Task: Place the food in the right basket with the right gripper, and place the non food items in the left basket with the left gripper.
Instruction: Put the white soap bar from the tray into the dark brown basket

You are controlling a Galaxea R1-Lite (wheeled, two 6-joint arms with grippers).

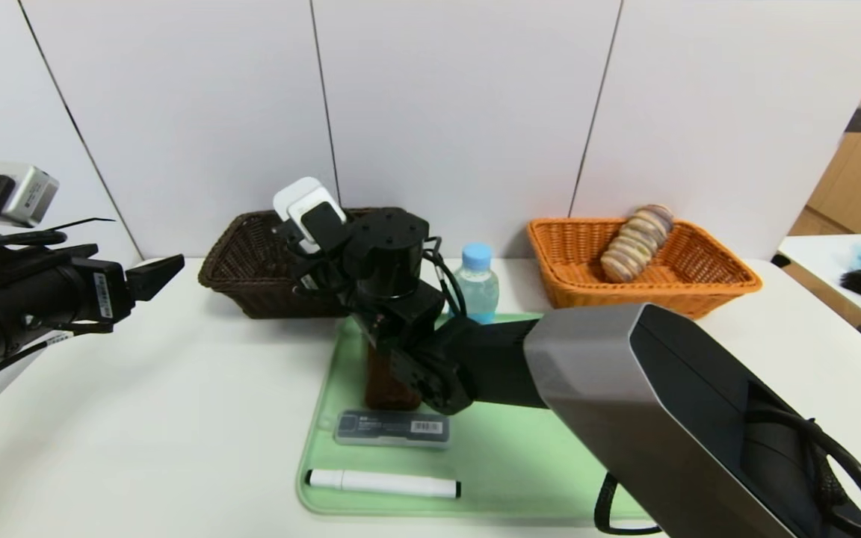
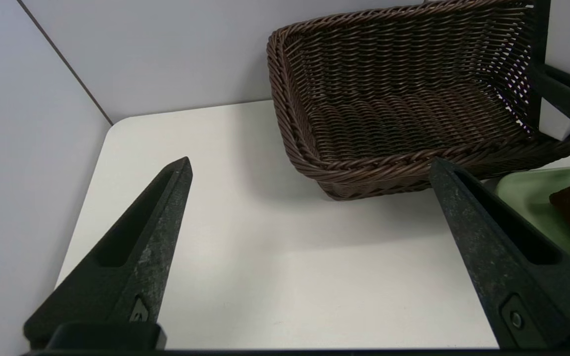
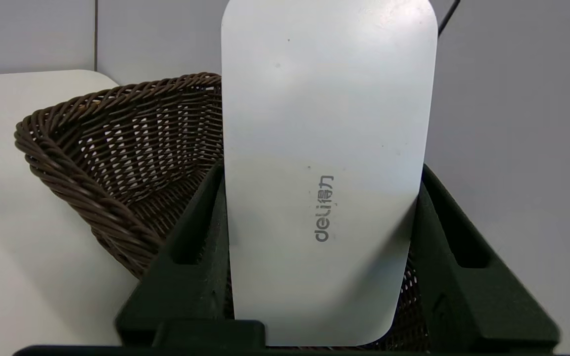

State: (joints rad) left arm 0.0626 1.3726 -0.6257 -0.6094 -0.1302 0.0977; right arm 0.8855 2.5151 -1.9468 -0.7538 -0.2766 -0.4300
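White table w/ green mat: a white case is clamped in the right gripper above the brown basket. Left gripper is spread, unused. Next: release req'd over basket.

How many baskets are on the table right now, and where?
2: a dark brown basket at the back left, and an orange basket at the back right holding a stack of cookies.

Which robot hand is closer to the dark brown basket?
The right. The right gripper holds a white case over the brown basket, by its right end. The left gripper hangs open off to the basket's left, over the bare table.
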